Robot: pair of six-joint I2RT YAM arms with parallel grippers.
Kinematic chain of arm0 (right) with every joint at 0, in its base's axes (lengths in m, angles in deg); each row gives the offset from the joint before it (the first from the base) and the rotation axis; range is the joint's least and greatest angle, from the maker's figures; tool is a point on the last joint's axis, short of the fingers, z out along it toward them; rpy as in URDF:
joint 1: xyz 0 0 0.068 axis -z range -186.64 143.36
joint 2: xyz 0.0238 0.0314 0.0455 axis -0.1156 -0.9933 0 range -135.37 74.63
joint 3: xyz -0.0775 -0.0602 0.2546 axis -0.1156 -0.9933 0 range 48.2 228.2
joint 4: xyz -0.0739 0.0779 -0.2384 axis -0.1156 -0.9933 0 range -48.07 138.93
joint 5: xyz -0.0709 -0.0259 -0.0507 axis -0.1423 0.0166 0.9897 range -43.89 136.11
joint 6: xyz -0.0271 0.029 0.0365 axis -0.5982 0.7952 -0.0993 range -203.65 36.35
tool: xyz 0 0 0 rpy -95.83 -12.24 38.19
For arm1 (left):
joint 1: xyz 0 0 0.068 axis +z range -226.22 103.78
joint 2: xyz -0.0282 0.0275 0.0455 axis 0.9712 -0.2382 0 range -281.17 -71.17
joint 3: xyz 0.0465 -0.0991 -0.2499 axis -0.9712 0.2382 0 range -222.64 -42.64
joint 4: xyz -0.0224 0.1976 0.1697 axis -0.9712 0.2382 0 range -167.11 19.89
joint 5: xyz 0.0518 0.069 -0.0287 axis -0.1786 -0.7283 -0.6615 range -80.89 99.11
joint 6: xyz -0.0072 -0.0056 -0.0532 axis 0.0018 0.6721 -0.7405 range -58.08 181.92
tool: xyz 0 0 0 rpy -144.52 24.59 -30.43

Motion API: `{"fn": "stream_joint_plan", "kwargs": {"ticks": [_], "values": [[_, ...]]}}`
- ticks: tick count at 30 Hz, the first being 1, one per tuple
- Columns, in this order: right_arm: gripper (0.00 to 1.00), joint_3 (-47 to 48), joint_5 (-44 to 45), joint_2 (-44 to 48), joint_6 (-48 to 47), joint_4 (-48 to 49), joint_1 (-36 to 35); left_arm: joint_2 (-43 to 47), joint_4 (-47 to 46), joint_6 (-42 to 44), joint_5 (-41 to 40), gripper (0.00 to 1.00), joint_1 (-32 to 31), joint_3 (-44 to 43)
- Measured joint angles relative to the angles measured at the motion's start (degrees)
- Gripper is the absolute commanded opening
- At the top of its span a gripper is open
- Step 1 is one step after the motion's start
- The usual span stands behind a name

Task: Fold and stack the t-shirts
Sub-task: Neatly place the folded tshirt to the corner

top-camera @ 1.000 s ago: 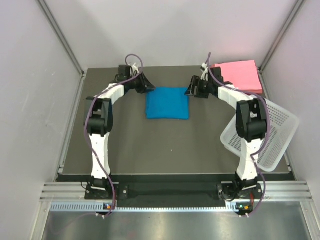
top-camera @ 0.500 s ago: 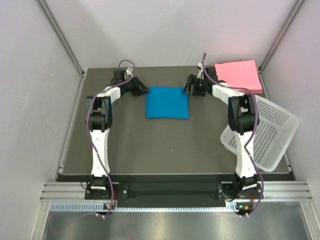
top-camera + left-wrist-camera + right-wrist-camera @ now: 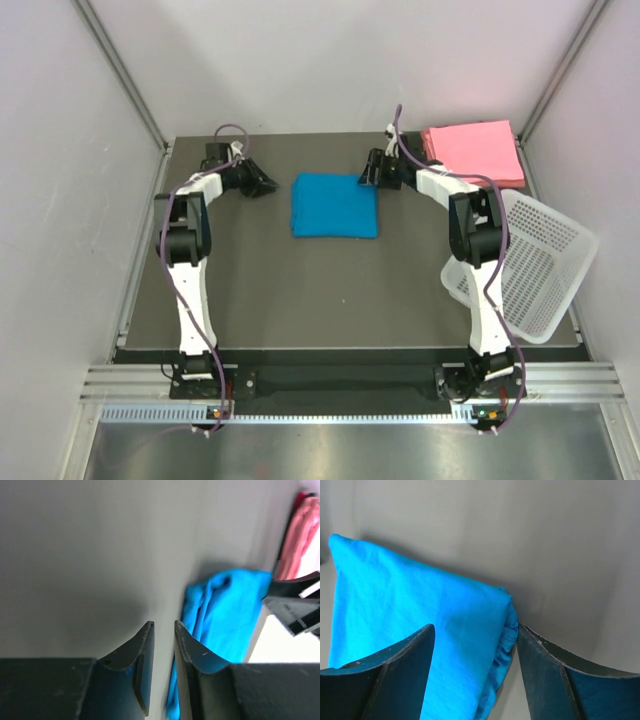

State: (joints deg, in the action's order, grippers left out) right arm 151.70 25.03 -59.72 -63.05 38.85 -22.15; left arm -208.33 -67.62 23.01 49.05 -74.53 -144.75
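A bright blue t-shirt (image 3: 334, 205), folded into a flat rectangle, lies at the back middle of the dark table (image 3: 300, 290). Pink folded t-shirts (image 3: 473, 150) are stacked in the far right corner. My right gripper (image 3: 368, 175) is at the blue shirt's far right corner. In the right wrist view its jaws (image 3: 475, 627) stand open with the folded corner (image 3: 410, 600) between them. My left gripper (image 3: 262, 185) is left of the blue shirt, apart from it. Its jaws (image 3: 163, 625) show a narrow gap with only table between them, and the blue cloth (image 3: 225, 610) lies beyond.
A white perforated basket (image 3: 535, 265) lies tilted at the table's right edge, next to the right arm. White walls close in the back and both sides. The pink stack (image 3: 300, 535) shows at the left wrist view's top right.
My left gripper has drawn back leftwards from the blue shirt's far left corner. My right gripper has shifted a little left onto the far right corner, its jaws narrowing slightly.
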Motion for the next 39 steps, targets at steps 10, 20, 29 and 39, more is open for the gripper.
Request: {"fn": "stream_joint_plan", "kwargs": {"ticks": [10,20,29,39], "values": [[0.62,-0.5,-2.7,0.0,-1.0,0.3,0.0,24.5,9.9,6.7,-5.0,0.28,0.6,17.4],[0.56,-0.5,-6.0,-0.2,-3.0,-0.7,0.0,37.5,16.6,11.8,-6.5,0.27,-3.5,26.8],[0.05,-0.2,-6.6,-1.0,-5.2,-2.2,0.0,46.0,17.9,14.0,-9.5,0.26,-5.6,32.8],[0.0,-1.6,-2.0,1.4,-9.7,-3.9,-0.5,46.8,17.6,14.8,-10.4,0.26,-5.6,34.1]]}}
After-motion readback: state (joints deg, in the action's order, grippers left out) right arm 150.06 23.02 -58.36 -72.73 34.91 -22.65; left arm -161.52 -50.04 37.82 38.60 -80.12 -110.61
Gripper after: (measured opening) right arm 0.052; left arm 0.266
